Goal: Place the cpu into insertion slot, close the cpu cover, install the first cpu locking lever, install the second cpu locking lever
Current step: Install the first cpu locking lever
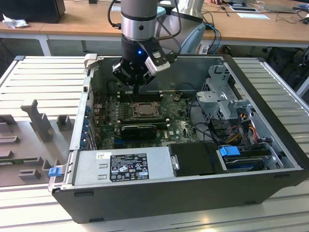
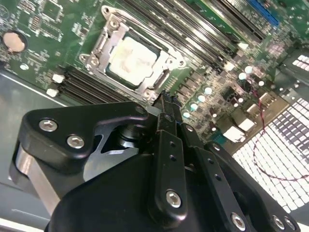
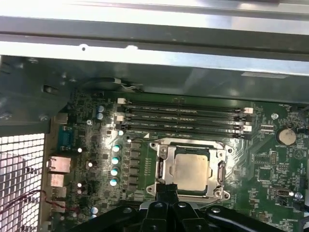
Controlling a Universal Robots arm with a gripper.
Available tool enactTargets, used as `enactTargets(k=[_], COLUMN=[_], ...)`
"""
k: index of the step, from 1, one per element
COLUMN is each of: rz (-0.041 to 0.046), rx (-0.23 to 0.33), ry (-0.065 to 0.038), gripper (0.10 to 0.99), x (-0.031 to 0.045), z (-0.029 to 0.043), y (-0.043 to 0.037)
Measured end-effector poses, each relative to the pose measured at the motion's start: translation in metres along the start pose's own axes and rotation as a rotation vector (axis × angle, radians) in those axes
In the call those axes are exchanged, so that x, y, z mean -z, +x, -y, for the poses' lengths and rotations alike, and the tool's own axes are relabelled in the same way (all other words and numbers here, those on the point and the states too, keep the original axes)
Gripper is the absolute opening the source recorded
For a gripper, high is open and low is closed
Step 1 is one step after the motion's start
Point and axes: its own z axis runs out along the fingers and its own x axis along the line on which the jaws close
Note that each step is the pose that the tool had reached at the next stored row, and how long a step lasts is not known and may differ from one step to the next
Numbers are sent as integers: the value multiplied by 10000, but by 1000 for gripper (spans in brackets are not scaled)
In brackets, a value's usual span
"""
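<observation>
The cpu (image 3: 191, 171) lies flat in the insertion slot (image 3: 221, 193) on the green board, its pale metal top showing. The cpu cover (image 3: 165, 166), a silver frame, lies down around it. In the exterior view the cpu (image 1: 144, 110) sits mid-board inside the open computer case. My gripper (image 1: 137, 89) hangs just above the board, over the slot's edge nearest the case's ports. Its black fingers (image 2: 164, 104) are pressed together with nothing between them. In both wrist views the gripper (image 3: 166, 187) ends right at the slot's rim beside the cpu (image 2: 131, 60).
Long black memory slots (image 3: 183, 116) run beside the socket. A power supply (image 1: 125, 164), a black box (image 1: 195, 158), a blue-tabbed drive (image 1: 229, 151) and a metal drive cage (image 1: 222, 96) crowd the case. Cables hang at the exterior view's right. A grey foam tray (image 1: 34, 121) lies outside.
</observation>
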Motion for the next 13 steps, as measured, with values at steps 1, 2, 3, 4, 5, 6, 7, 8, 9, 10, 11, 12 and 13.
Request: enactTargets(k=[1, 2, 3, 4, 5, 6, 7, 8, 9, 10, 11, 12, 13], rz=[1, 0, 0, 0, -1, 3, 0, -1, -1, 0, -1, -1, 0], rx=[-1, -2, 0, 0, 0, 7, 19, 28, 35, 40, 46, 52, 54], ry=[-1, 0, 0, 0, 0, -3, 1, 1, 1, 0, 1, 1, 1], gripper=[106, 106, 106, 106, 106, 106, 106, 106, 106, 106, 106, 106, 106], x=[-2, -4, -7, -10, -17, -33, -49, -57, -65, -74, -82, -95, -100], z=[-2, -4, -7, -10, -15, -25, -43, -55, -67, -80, -91, -114, -129], y=[31, 61, 97, 133, 199, 260, 301, 322, 344, 369, 381, 389, 392])
